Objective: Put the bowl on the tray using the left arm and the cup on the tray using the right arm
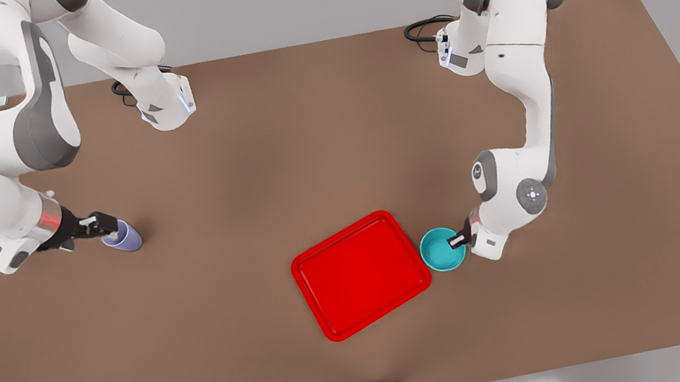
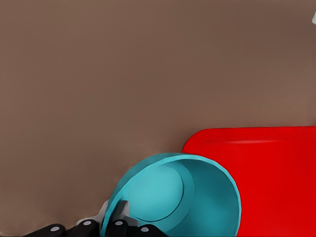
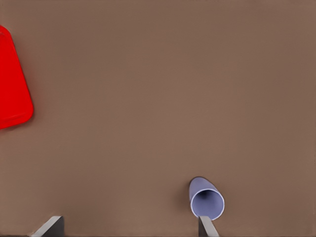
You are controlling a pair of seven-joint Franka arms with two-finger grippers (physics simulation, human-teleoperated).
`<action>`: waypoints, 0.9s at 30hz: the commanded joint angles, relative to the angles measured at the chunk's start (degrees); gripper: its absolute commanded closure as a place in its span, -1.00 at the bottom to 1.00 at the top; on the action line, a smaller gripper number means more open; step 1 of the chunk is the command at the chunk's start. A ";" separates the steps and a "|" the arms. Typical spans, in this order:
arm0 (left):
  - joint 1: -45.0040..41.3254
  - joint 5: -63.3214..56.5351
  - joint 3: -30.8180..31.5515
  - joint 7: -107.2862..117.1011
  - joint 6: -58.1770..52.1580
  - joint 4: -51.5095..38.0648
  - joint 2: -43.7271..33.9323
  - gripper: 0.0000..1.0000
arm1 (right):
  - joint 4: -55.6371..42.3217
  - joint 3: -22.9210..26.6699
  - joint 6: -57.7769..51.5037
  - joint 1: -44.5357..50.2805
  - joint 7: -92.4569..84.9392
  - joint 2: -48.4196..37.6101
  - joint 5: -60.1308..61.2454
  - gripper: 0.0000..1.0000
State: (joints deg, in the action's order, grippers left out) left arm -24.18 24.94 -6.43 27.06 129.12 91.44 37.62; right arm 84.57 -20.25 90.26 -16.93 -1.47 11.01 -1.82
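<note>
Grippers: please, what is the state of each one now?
Left gripper: shut on the bowl rim, beside the tray.
Right gripper: open, by the cup.

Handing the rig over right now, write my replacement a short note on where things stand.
Left pincer: shut on the bowl's rim, at the tray's edge on the front view's right.
Right pincer: open, one finger at the cup, far off on the front view's left.
Done: bowl gripped. Nothing is on the tray yet.
Left: set the bowl on the tray; grip the cup and carry it over.
</note>
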 commanded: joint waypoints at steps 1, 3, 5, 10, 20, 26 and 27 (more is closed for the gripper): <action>-0.59 10.04 0.01 1.84 0.08 -0.90 0.61 0.57 | 0.07 0.03 -0.08 -2.14 0.06 0.50 0.06 -1.00; -4.55 10.13 0.01 12.13 0.17 -5.30 3.78 0.57 | 1.12 0.03 -5.62 -4.69 0.68 0.59 -0.20 -1.00; -7.45 10.39 0.01 18.46 1.39 -9.17 7.03 0.57 | 10.61 0.03 0.09 -7.15 0.59 -0.99 -0.56 -1.00; -8.07 10.39 0.01 20.23 3.07 -10.49 8.88 0.57 | 39.36 0.03 27.25 -15.33 -0.20 -9.26 -0.29 -1.00; -7.81 10.31 -0.08 19.70 3.07 -10.49 9.40 -1.00 | 40.50 0.21 28.75 -18.76 -0.03 -3.55 -0.56 -1.00; -7.54 9.69 -0.69 19.52 2.28 -10.49 7.65 -1.00 | 39.09 2.49 23.21 -18.23 -0.20 -1.35 -0.56 -1.00; -7.54 8.20 -2.62 19.35 -0.62 -10.49 6.42 -1.00 | 39.18 2.58 23.21 -18.31 -0.29 -1.35 -0.56 -1.00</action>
State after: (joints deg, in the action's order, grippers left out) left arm -31.77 34.30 -9.81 46.41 127.59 80.95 43.87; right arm 123.83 -17.61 113.47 -35.18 -1.76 9.67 -2.37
